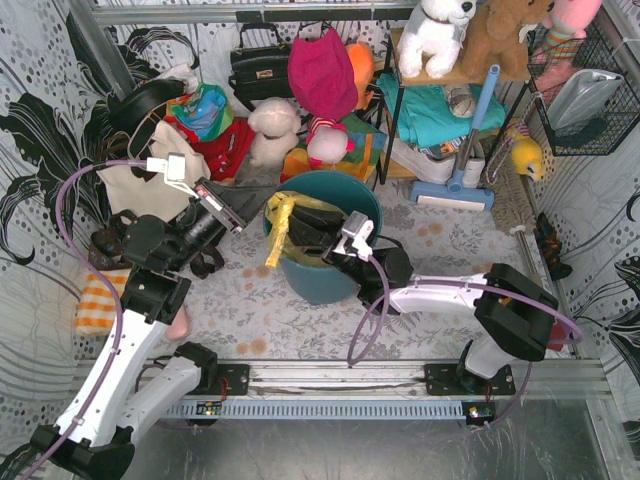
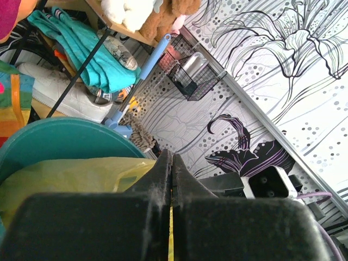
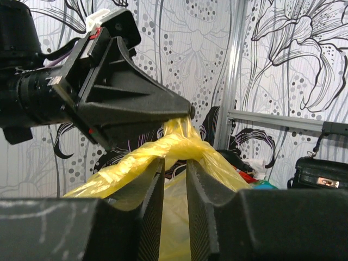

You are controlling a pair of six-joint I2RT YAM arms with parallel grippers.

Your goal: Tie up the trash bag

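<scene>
Evidently our left gripper (image 3: 185, 111) is pinched shut on a strip of the trash bag (image 1: 300, 212), holding it taut above the teal bin (image 1: 355, 195). Our right gripper (image 3: 172, 166) straddles the twist, fingers slightly apart, perhaps not gripping.

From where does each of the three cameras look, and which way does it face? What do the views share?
Top external: above and behind the arms, looking down; both arms show, left pincer and right pincer at the trash bag in the teal bin.
Left wrist: on the left arm, looking across the bin toward the right wall; its own shut fingers fill the bottom.
Right wrist: on the right arm, looking left at the left pincer nipping the bag's yellow strip; own fingers below.
Shared: all three show the bag.
</scene>
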